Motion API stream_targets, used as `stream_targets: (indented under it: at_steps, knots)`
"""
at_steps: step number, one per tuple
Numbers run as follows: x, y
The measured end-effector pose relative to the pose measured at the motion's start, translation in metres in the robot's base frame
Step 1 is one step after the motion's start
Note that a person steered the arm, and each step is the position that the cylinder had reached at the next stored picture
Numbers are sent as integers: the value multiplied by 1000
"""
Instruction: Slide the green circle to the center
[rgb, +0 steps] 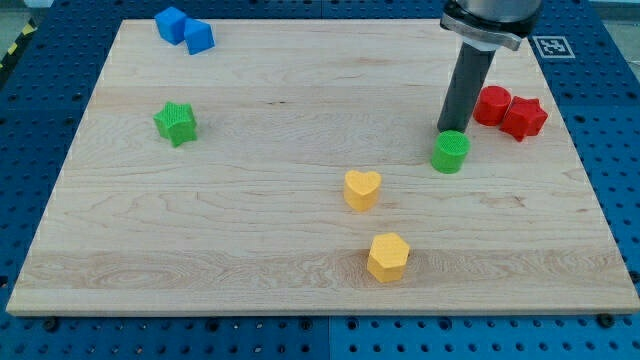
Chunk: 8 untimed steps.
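Note:
The green circle (451, 152) sits on the wooden board (250, 230), right of the middle. My tip (449, 130) stands right behind it, at its upper edge, touching or nearly touching it. The dark rod rises from there to the view's top right.
Two red blocks (510, 110) lie close to the right of the rod. A yellow heart (362, 189) lies left and below the green circle, a yellow hexagon (388, 257) below that. A green star (176, 123) is at the left. Two blue blocks (185, 29) are at the top left.

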<state>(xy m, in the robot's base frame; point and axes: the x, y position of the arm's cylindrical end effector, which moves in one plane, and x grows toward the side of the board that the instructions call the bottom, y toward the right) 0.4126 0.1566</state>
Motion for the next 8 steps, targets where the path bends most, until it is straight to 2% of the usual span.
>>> stream_targets:
  at_steps: [3,4,8]
  knots:
    - [40,42]
    - [39,38]
    - [39,-58]
